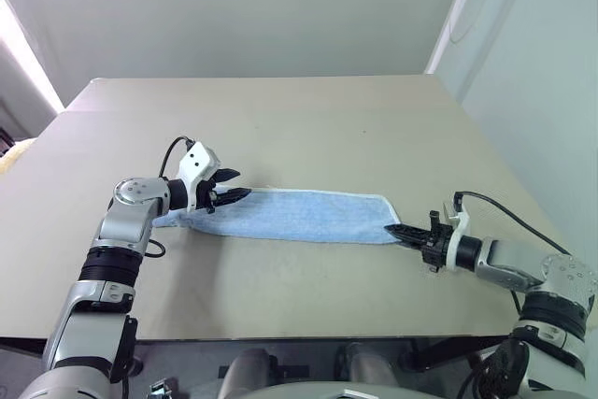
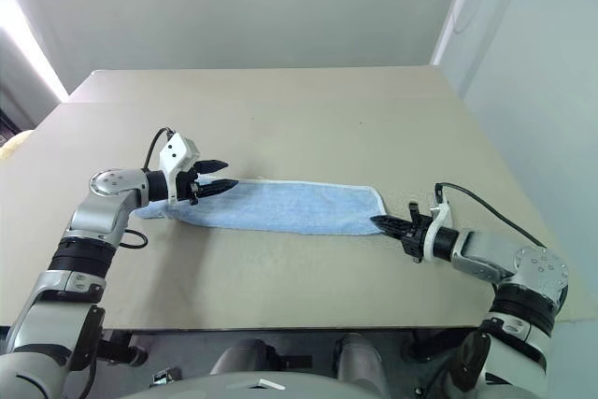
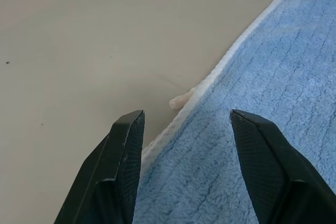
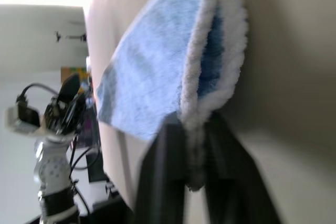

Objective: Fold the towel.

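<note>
On the bare beige table (image 1: 308,119), the towel (image 1: 299,215) lies as a long folded strip between the grippers, the right gripper (image 1: 402,230) pinching its corner, the left gripper (image 1: 234,186) parted over its other end.

Fluffy cloth on a smooth matt tabletop

The towel (image 1: 304,215) is looped blue terry with a whitish plush hem; the table (image 1: 280,119) looks matt beige, perhaps laminate; black fingers (image 3: 122,166) show fine-textured, dull plastic.

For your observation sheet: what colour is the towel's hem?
Whitish, edging the light blue towel; clearest in left wrist view.
</note>
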